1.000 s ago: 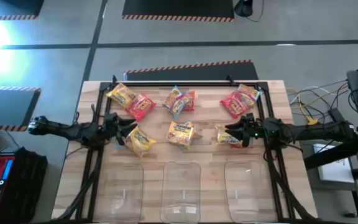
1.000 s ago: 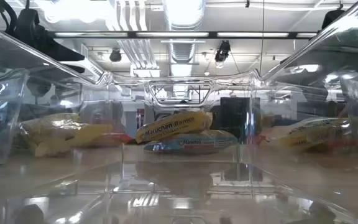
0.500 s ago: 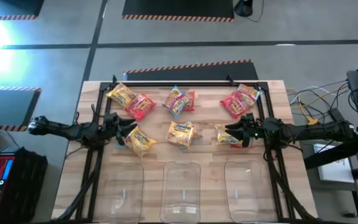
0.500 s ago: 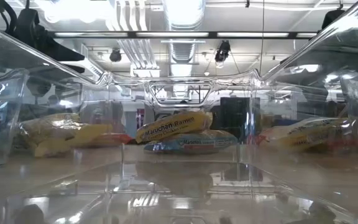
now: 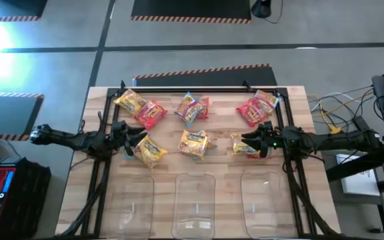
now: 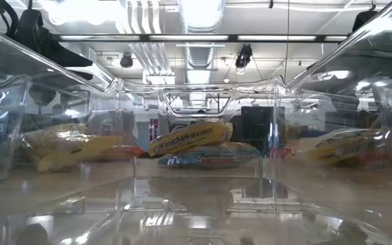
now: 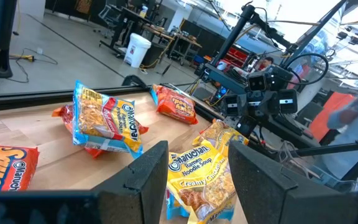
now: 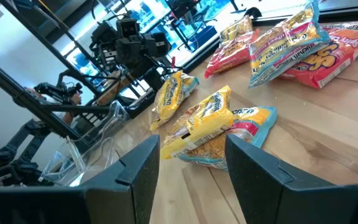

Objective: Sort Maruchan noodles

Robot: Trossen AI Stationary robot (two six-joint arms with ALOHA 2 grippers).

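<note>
Both grippers hover part open, holding nothing. In the high view's centre, the left gripper (image 5: 137,135) has a yellow packet (image 5: 151,151) just below-right of it, long axis diagonal; the right gripper (image 5: 251,141) sits over another packet (image 5: 243,146)

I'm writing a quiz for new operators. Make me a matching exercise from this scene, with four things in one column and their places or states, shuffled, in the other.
1. left gripper
2. right gripper
3. middle clear bin
4. red packet

A. between two other bins
B. touching the corner yellow packet
C. open, beside the left-hand yellow packet
D. open, beside the right-hand packet

Pairs: 1-C, 2-D, 3-A, 4-B
</note>
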